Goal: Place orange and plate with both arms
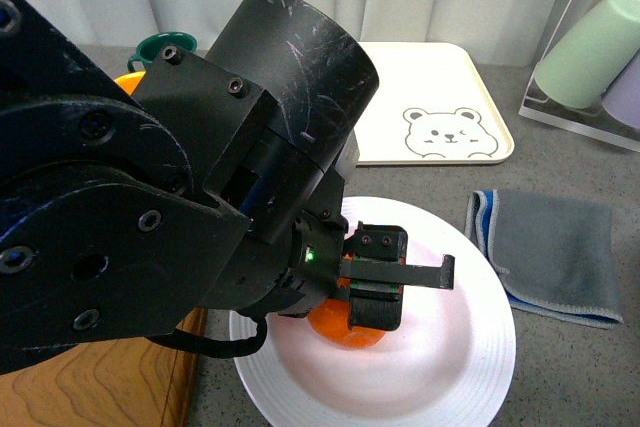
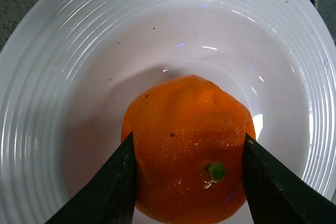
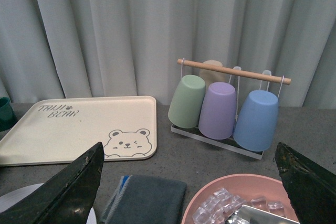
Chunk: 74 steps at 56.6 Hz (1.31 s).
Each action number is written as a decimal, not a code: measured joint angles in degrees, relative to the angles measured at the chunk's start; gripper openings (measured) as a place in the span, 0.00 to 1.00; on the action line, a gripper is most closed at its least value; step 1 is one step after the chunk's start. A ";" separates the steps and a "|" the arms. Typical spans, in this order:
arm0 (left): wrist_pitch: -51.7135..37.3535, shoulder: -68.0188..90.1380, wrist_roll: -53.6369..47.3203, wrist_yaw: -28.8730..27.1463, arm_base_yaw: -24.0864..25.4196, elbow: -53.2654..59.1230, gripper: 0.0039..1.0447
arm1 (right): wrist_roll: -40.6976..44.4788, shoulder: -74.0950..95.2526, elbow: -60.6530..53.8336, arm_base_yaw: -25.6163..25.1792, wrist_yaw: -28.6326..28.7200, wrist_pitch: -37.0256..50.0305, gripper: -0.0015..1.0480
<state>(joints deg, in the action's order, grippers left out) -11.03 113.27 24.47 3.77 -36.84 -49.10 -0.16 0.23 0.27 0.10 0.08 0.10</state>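
Contact first: your left gripper point(image 2: 187, 141) is clamped on the bright orange, lumpy mandarin point(image 2: 184, 129), one dark finger point(image 2: 113, 182) pressed to each flank and the small green stem dot facing the wrist camera. In the front view the same gripper point(image 1: 375, 292) covers the top of the orange point(image 1: 340, 332), which shows low against the well of the large round glossy white plate point(image 1: 450, 367), left of the plate's centre. You cannot tell from either view whether the fruit touches the plate's surface. The ridged rim of the plate point(image 2: 47, 93) rings the fruit on all sides.

Your right gripper point(image 3: 189, 150) hangs with its fingers wide apart and nothing between them, above the grey bench point(image 1: 580, 377). Beyond the plate lies the beige rectangular bear tray point(image 1: 440, 97); to the plate's right lies a folded grey cloth with a blue edge point(image 1: 555, 252).
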 joint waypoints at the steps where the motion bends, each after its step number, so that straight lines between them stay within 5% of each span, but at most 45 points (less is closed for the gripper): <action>1: -0.15 0.00 -0.04 0.00 0.09 0.00 0.45 | 0.00 0.00 0.00 0.00 0.02 0.00 0.91; 22: -0.22 -1.01 0.87 0.92 2.03 0.55 0.95 | 0.00 0.00 0.00 0.00 0.00 0.00 0.91; 41: -1.29 -11.13 3.02 0.31 5.86 5.05 0.94 | 0.00 0.00 0.00 0.00 0.02 0.00 0.91; 50: -42.91 -11.63 -12.66 -26.62 8.61 21.51 0.70 | 0.02 -0.02 0.00 -0.02 0.07 0.00 0.91; 54: -61.86 -16.90 -19.61 -27.69 12.83 29.46 0.53 | 0.00 0.00 0.00 0.00 -0.15 0.00 0.91; 71: -58.84 -33.90 -23.32 -19.12 21.11 41.00 0.03 | 0.02 0.00 0.00 -0.02 0.00 0.00 0.91; 74: -57.22 -37.05 -23.58 -17.73 22.25 42.14 0.03 | 0.02 0.00 0.00 -0.02 0.00 0.00 0.91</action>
<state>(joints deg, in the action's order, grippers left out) -68.25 76.23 0.89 -13.96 -14.59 -6.96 -0.14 0.23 0.27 0.08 0.08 0.10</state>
